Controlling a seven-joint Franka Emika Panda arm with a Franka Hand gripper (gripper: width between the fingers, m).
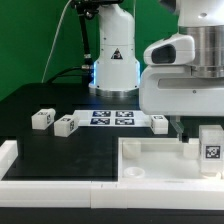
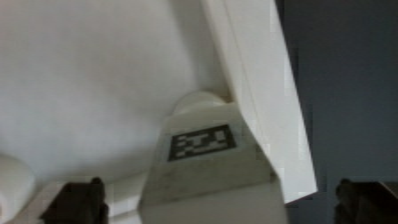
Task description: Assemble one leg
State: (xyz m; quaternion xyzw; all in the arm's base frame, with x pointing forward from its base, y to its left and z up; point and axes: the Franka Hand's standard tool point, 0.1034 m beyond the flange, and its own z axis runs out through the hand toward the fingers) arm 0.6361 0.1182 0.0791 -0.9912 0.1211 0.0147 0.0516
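I have the pincer (image 2: 222, 205) open. In the wrist view its two dark fingertips (image 2: 80, 203) stand well apart, one on each side of the leg (image 2: 205, 165), and neither touches it. The leg rests on the floor of the white tray (image 2: 89, 90), close against the tray's raised wall, with its black-and-white tag facing the wrist camera.

In the exterior view the same leg (image 1: 211, 145) stands upright inside the tray (image 1: 150, 160) at the view's right edge, tag toward the camera. The bulky white hand of the arm (image 1: 185, 85) hangs just above it and to its left. From that side I can see only one dark finger under the hand.

Three more legs lie loose on the black counter (image 1: 40, 95). Two (image 1: 42, 119) (image 1: 65, 125) lie just beside each other on the exterior view's left. One (image 1: 160, 123) lies just to the right of the marker board (image 1: 112, 118), which lies flat in front of the arm's base (image 1: 115, 65).
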